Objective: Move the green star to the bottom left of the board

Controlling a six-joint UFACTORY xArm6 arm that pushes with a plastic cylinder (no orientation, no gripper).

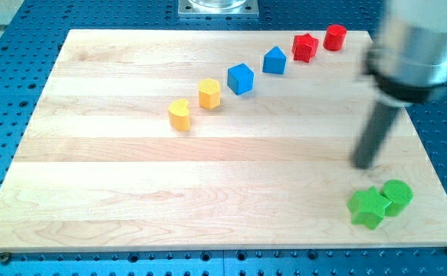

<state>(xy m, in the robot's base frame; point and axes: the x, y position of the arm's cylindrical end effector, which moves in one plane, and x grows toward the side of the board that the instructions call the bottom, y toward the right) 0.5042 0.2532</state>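
The green star [368, 207] lies near the bottom right corner of the surface [131, 207], flat on the wood. My tip [365, 165] stands just beside it at about twelve o'clock, a thin strip of bare wood showing between them, so they are close but apart. There are no fingers on this rig to be wide or narrow: the arm ends in a straight dark rod, which holds nothing and is blurred in this frame.

A green cylinder [397, 197] touches the star at about two o'clock.

Well apart from the star, towards ten and eleven o'clock, a diagonal row of blocks climbs towards the view's top right. It starts with a yellow heart-like block [180, 114], then a yellow hexagonal block [209, 93], a blue cube [240, 78], a blue house-shaped block [274, 60], a red star [305, 47] and a red cylinder [334, 37] nearest twelve o'clock.

Around the surface runs a blue perforated base [8, 46]. I can read no brand, label or writing anywhere.
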